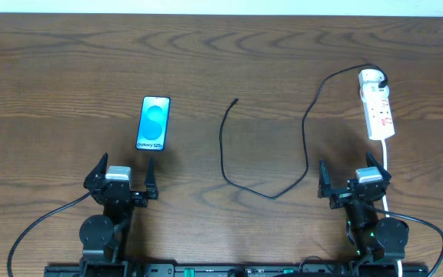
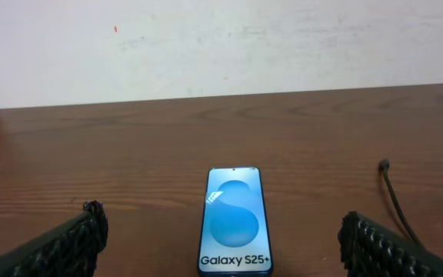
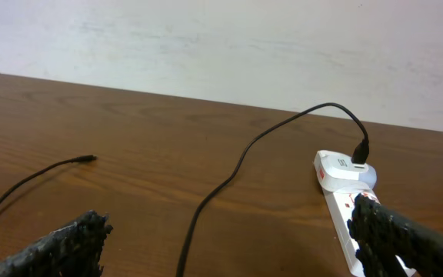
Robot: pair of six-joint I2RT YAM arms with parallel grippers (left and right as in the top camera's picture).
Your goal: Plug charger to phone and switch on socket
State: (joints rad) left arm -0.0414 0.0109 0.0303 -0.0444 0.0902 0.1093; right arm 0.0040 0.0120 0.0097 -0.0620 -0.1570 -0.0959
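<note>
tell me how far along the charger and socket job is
Done: the charger runs from the white adapter, which is seated on the socket.
In hand: nothing. The left gripper and right gripper are both open and apart from everything.
Left: the plug tip lies loose on the table right of the phone, not inserted. The socket's switch state is too small to tell.

The socket was cut off by the right wrist view's lower edge and partly hidden behind a finger of the right hand.
</note>
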